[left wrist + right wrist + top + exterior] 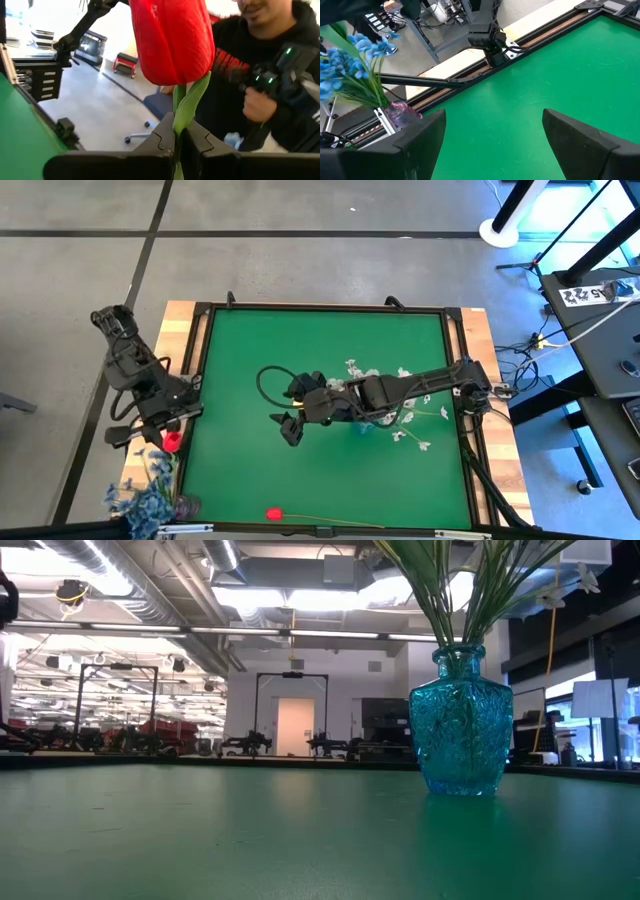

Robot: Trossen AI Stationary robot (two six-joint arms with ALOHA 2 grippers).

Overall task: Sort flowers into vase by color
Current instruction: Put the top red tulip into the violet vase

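Left wrist view shows the left gripper (176,142) clamped on the green stem of a red tulip (171,40), whose head stands straight out past the fingertips, so its long axis runs along the gripper's own. In the high view this gripper (165,432) sits off the worktop's (250,360) left edge near the front corner, with the blue flowers (145,495) just in front. The right gripper (290,428) hangs with jaws apart and empty over the worktop's middle, beside the white flowers (400,425), and is nearer the loose red tulip (273,514) at the front edge, whose stem runs along that edge.
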